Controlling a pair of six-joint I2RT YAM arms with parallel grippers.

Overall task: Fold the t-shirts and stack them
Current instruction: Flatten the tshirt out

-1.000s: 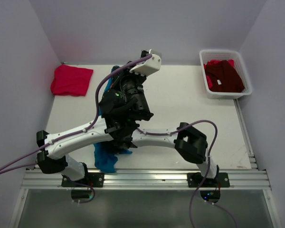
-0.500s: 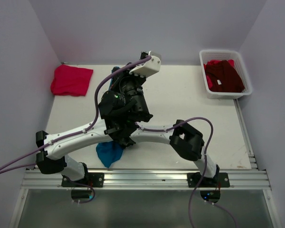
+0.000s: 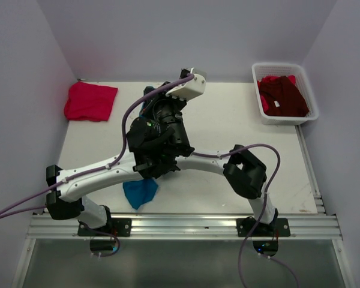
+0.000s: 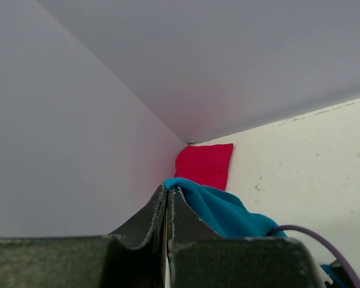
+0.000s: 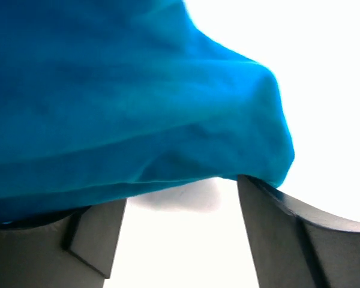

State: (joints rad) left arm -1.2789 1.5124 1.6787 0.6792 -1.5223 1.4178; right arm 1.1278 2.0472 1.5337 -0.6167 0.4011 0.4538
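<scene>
overhead, a matte white worktop (image 3: 228, 114) fills the booth between pale lilac walls (image 3: 30, 72), with a ribbed aluminium rail (image 3: 186, 225) along its near edge. two arms, white shells with black joints and purple cables (image 3: 125, 120) looped over them, reach in from the near corners and cross above the middle of the worktop in a dark knot. the left arm (image 3: 96, 177) runs low from the near left corner, then rises toward the far edge. the right arm (image 3: 246, 174) bends at a blocky black elbow and reaches leftward.

a white mesh basket (image 3: 283, 119), rectangular with rounded corners, sits in the far right corner with a crumpled maroon shirt (image 3: 285, 99) inside. a red shirt (image 3: 90, 101) lies folded into a soft, rough square in the far left corner.

the teal shirt (image 3: 141, 192), smooth and softly creased, is mostly hidden beneath the arms. a bunched end lies by the near edge, left of centre, and a sliver shows past the wrists toward the far edge.

the left gripper (image 4: 168, 192) is pressed together on a raised peak of the teal shirt, the cloth draping away from its dark, gritty-edged tips. the right gripper (image 5: 181, 189) is spread wide. its two dark angular fingers (image 5: 288, 234) stand apart, with teal cloth sagging in a rounded fold above them, meeting the tip of one, not pinched.
</scene>
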